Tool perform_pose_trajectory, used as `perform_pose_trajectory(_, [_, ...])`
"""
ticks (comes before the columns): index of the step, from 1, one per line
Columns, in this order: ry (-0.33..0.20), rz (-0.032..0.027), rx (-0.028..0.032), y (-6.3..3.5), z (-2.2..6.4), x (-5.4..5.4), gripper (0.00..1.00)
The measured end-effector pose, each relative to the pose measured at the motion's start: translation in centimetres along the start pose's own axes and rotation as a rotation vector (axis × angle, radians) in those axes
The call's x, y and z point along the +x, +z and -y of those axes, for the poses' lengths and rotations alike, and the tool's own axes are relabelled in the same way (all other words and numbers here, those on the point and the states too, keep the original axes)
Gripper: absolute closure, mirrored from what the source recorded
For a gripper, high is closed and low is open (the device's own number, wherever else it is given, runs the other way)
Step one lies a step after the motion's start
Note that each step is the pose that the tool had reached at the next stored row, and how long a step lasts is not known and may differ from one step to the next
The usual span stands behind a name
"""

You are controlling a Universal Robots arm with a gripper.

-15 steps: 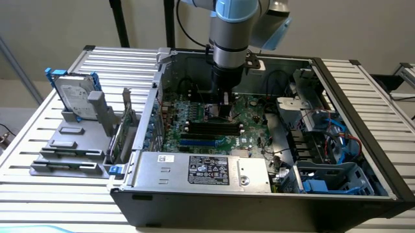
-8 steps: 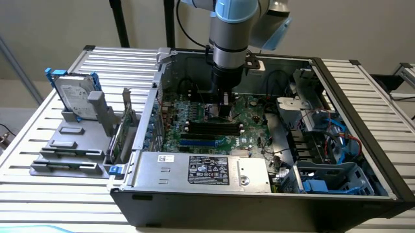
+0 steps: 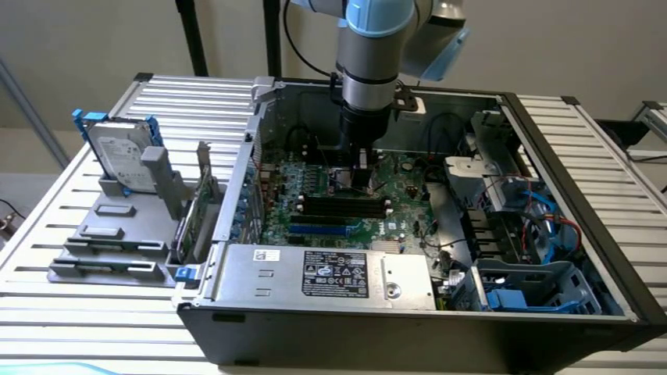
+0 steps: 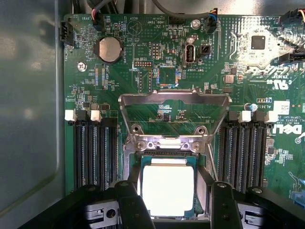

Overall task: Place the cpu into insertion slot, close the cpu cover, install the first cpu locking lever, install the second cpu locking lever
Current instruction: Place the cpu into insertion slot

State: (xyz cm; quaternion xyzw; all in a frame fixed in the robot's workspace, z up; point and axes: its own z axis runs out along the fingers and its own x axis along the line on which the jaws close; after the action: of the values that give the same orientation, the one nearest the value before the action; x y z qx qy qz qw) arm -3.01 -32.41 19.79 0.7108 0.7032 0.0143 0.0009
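Sitting flat in the insertion slot (image 4: pixel 167 155), a square dark socket with a silvery metal rim, is the cpu (image 4: pixel 167 191), a small flat square chip with a pale tan-silver face. It looks level with the socket's edges, though its near edge is hidden behind the tool (image 4: pixel 170 183). The tool's two dark fingers stand spread, one on each side of the chip, with a strip of socket showing between the chip and one finger, so I judge it released rather than gripped.

Just beyond the socket the cpu cover (image 4: pixel 174 98), a thin square silver metal frame with a cut-out middle, is swung back on its hinge, not yet closed. Long black memory slots (image 4: pixel 95 152) flank the socket on the green circuit board (image 4: pixel 143 47).

The chip is probably light, stiff and smooth-faced, and fragile on its contact side. It should be gripped by two opposite edges, gently and kept level, never on the face.

In the exterior view the arm reaches straight down into the open black computer case (image 3: pixel 542 156), which lies on a slatted metal table (image 3: pixel 615 141).
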Motion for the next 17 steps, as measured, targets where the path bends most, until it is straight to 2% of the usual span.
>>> perform_pose_trajectory(17, [0.0,-0.0001,-0.0011,0.13,0.05,0.13,0.45])
